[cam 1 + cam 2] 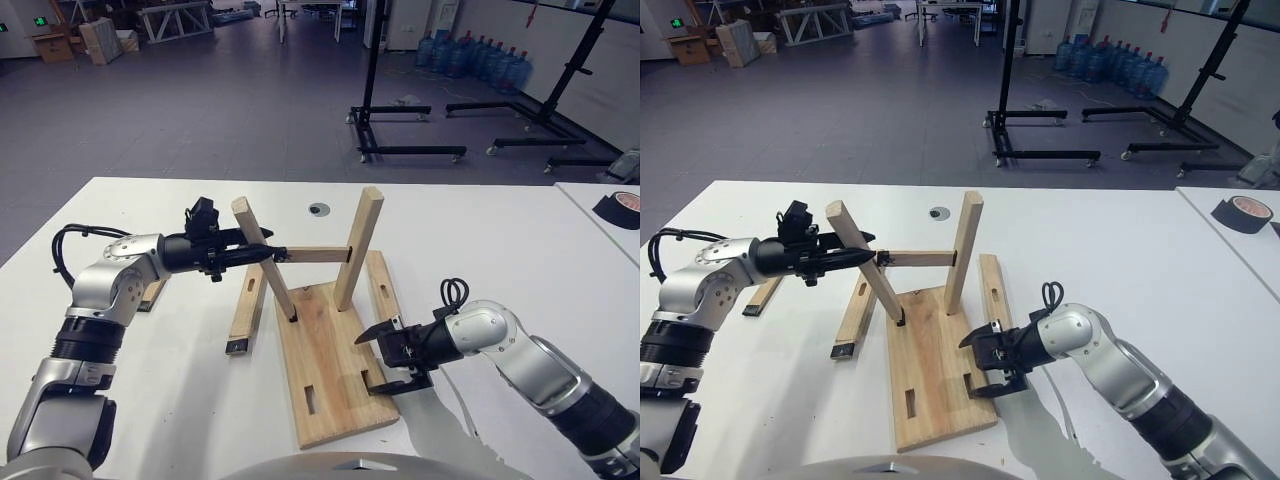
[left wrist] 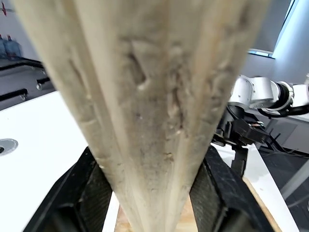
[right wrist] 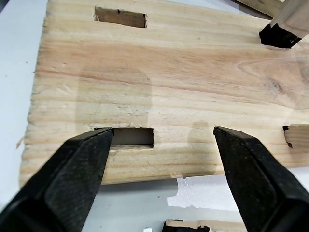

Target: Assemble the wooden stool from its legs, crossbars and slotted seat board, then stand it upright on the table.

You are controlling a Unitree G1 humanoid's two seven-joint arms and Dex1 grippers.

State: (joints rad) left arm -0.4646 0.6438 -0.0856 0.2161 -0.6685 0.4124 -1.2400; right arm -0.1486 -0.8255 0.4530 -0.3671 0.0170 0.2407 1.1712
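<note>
The left gripper (image 1: 260, 255) has its fingers (image 2: 91, 193) pinching the tilted leg (image 1: 281, 290). This leg and the upright leg (image 1: 358, 250), joined by a crossbar (image 1: 318, 254), stand on the slotted seat board (image 1: 325, 380) lying flat on the counter (image 1: 480, 230). The right gripper (image 1: 366, 365) hovers at the board's near right edge with its fingers spread over an empty slot (image 3: 133, 137), holding nothing.

Because the board is unpinned, a push on the leg may slide it. The slant could jam the leg or lever it out, possibly popping the crossbar joint. Whether the leg's foot is fully seated is hard to tell.
</note>
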